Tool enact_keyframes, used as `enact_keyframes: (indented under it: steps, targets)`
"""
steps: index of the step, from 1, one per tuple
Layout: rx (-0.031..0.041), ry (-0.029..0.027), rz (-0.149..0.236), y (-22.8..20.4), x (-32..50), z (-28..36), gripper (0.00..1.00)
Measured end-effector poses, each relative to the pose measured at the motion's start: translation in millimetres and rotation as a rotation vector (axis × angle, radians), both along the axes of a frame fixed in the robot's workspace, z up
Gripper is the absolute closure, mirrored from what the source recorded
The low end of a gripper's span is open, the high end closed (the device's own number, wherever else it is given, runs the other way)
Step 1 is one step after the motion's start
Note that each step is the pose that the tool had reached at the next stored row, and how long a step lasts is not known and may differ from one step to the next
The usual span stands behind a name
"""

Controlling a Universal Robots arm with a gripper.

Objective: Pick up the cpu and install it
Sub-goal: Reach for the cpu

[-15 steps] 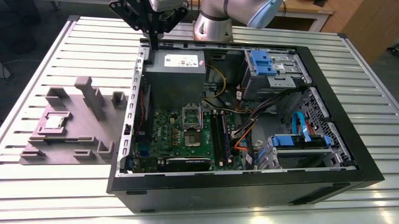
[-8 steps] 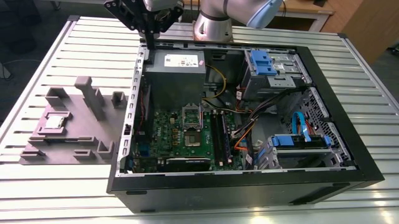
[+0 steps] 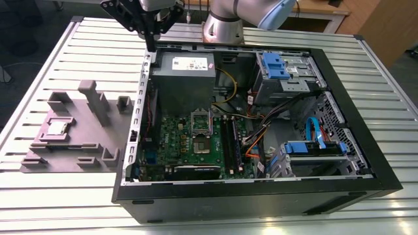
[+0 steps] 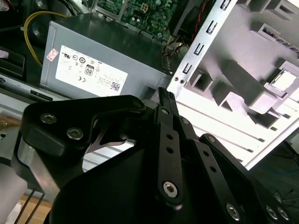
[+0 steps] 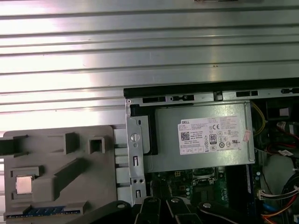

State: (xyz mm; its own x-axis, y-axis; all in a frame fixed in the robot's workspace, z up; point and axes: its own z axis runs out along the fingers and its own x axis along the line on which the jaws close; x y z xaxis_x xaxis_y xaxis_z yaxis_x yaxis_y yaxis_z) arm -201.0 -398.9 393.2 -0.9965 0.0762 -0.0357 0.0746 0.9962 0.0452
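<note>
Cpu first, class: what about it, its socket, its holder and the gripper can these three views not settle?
- cpu: too small in the exterior view to show any surface detail.
- socket: its contacts are too small to make out in the exterior view.
- grey holder: cropped by the picture's edge in the first wrist view.
- gripper: its upper body is cut off by the exterior view's top edge.

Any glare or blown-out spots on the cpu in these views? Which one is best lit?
Exterior view: the light is even, the cpu stands out on the grey fixture, and there is only mild sheen on the table slats, so this view is best lit. First wrist view: strong glare bands on the table and the cpu top is washed pale. Second wrist view: the cpu is blown out to near white.
</note>
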Motion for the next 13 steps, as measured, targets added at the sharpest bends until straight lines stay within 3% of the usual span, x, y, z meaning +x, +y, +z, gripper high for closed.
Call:
enact_keyframes:
  steps: [13]
  targets:
    - [0.0001,-0.008,0.0,0.0,-20.5,-0.2,0.9]
